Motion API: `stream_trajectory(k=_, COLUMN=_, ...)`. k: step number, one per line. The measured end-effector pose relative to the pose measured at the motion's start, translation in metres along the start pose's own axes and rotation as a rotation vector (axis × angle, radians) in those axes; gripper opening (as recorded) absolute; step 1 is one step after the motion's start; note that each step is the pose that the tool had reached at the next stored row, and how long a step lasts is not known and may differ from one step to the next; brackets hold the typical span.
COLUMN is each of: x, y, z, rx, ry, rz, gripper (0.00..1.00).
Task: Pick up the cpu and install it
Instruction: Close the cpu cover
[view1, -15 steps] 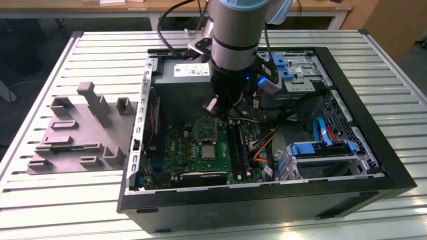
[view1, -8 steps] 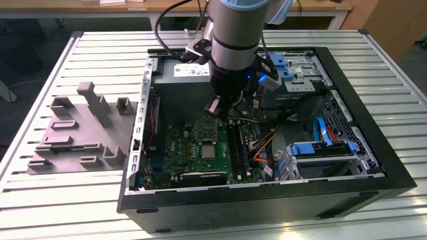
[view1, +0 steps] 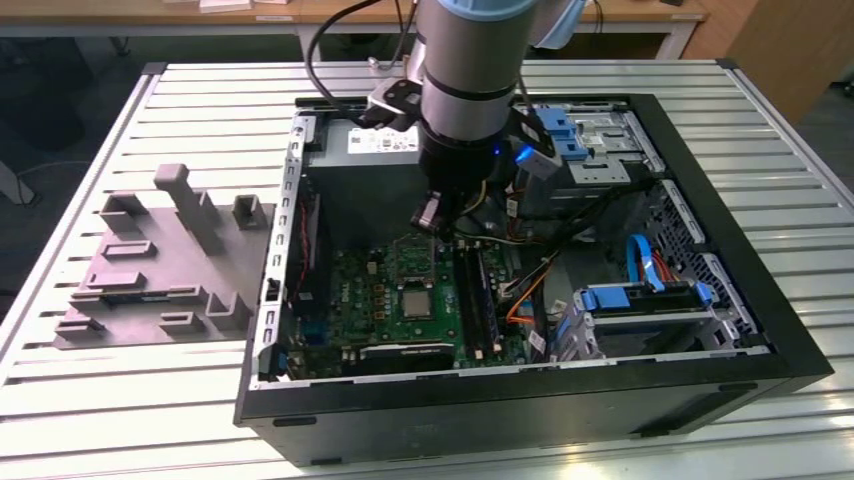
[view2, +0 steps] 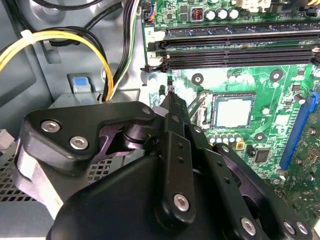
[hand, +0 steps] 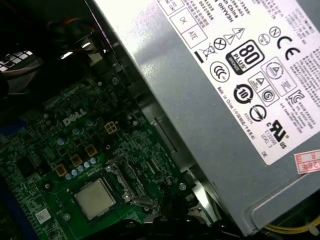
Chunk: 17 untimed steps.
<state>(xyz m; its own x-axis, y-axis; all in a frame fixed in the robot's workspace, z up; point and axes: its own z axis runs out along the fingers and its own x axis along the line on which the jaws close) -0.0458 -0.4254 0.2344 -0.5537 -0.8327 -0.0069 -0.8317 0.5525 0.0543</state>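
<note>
The cpu (view1: 418, 300) is a small pale silver square lying flat in the black socket frame (view2: 207, 114) on the green motherboard (view1: 387, 310). Both wrist views show the cpu (view2: 233, 111) (hand: 95, 198) in that socket. My gripper (view1: 434, 215) hangs inside the open computer case, above the board and a little off the cpu toward the grey power supply (hand: 225, 100). In the second wrist view the black fingers (view2: 172, 107) meet at a narrow tip beside the socket's metal lever (view2: 198, 102). The gripper (view2: 171, 94) is shut with nothing in it.
Long dark memory slots (view2: 235, 45) run beside the socket. Yellow and black cables (view2: 100, 55) hang near the gripper. Blue drive brackets (view1: 641, 295) fill the case at the exterior view's right. A grey moulded fixture (view1: 160, 270) lies on the slatted table at the exterior view's left.
</note>
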Motion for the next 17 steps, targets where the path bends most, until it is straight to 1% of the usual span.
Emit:
stream_trajectory(k=6, x=0.0003, y=0.0011, z=-0.0001, rx=-0.0017, ry=-0.0025, rz=-0.001, gripper=0.11)
stream_trajectory(k=10, x=0.0002, y=0.0014, z=-0.0034, rx=-0.0017, ry=-0.0023, rz=-0.001, gripper=0.11)
stream_trajectory(k=12, x=0.0002, y=0.0014, z=-0.0038, rx=-0.0018, ry=-0.0026, rz=-0.003, gripper=0.11)
stream_trajectory(k=17, x=0.0002, y=0.0020, z=-0.0039, rx=-0.0023, ry=-0.0005, rz=-0.032, gripper=0.11)
